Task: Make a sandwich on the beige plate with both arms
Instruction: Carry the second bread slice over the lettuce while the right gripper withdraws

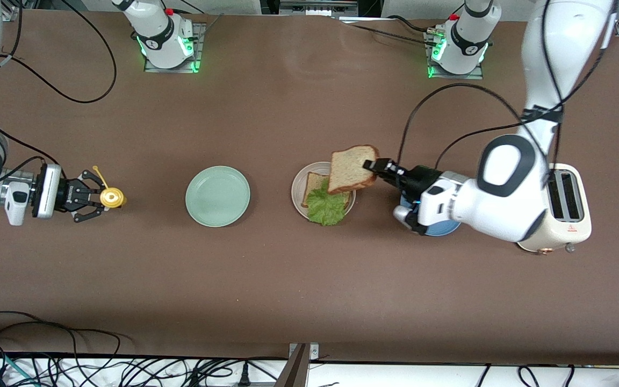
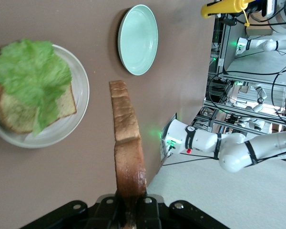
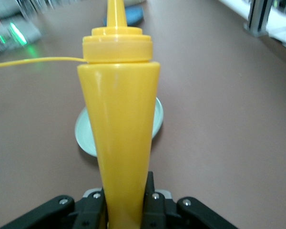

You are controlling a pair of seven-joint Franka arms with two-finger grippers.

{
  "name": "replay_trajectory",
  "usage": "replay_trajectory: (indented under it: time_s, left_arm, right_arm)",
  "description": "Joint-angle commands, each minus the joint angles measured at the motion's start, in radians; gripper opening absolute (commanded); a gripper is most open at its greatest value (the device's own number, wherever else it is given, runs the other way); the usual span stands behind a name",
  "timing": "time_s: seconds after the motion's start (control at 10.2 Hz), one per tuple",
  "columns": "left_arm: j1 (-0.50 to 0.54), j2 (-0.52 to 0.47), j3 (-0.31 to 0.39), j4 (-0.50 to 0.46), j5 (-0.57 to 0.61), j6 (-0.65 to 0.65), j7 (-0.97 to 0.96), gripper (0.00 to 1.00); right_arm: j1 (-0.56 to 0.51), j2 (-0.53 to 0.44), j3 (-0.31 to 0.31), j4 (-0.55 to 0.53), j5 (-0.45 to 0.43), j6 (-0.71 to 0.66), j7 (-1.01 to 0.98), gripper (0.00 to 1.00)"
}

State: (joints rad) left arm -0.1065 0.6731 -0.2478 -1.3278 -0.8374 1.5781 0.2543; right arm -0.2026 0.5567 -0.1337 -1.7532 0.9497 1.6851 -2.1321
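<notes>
A: Where's the sandwich at?

B: Half built. Bottom bread slice (image 1: pixel 314 187) lies flat on the beige plate (image 1: pixel 297 185), lettuce (image 1: pixel 326 208) on top, hanging over the rim on the side nearest the front cam. Plate sits about mid-table, between the two long edges.

A: And the 2nd slice?

B: Top slice (image 1: pixel 351 169) is up in the air, over the plate's edge toward the left arm's end. Left gripper (image 1: pixel 373 164) is pinched tight on its crust; in the wrist cam the slice stands edge-on, sticking straight out of the jaws. Not touching the lettuce.

A: Right arm?

B: Moving near its own end of the table. Right gripper (image 1: pixel 97 196) is clamped round a yellow squeeze bottle (image 1: pixel 110 198), nozzle up, cap strap dangling.

A: Other stuff?

B: Mint green plate (image 1: pixel 217 195) between bottle and beige plate, bare. Blue plate (image 1: pixel 446 228) mostly hidden under the left arm's wrist. Toaster (image 1: pixel 567 207) beside it, close to the table's short edge at the left arm's end.
</notes>
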Motion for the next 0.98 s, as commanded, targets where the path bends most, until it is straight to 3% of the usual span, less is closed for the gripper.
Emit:
replay_trajectory:
  time_s: [0.0,0.2,0.49,0.69,0.79,0.89]
  left_arm:
    - [-0.088,0.06,0.012,-0.005,-0.032,0.097,0.104,0.0]
    - [-0.117,0.079,0.013,-0.06,-0.025,0.158,0.181,0.0]
    - [-0.113,0.193,0.013,-0.06,-0.028,0.27,0.373,0.0]
    - [-0.11,0.206,0.013,-0.062,-0.026,0.276,0.418,0.04]
    - [-0.108,0.206,0.013,-0.062,-0.028,0.276,0.418,0.66]
    - [-0.104,0.201,0.013,-0.062,-0.022,0.273,0.419,1.0]
  right_arm:
    - [-0.082,0.044,0.019,-0.064,0.098,-0.082,-0.171,0.0]
    - [-0.139,0.112,0.019,-0.062,0.126,-0.165,-0.303,0.0]
    - [-0.182,0.205,0.019,-0.052,0.171,-0.222,-0.465,0.0]
    - [-0.202,0.265,0.02,-0.04,0.179,-0.222,-0.54,0.0]
    - [-0.205,0.294,0.019,-0.029,0.193,-0.228,-0.572,0.0]
    - [-0.215,0.311,0.019,-0.028,0.193,-0.225,-0.58,0.0]
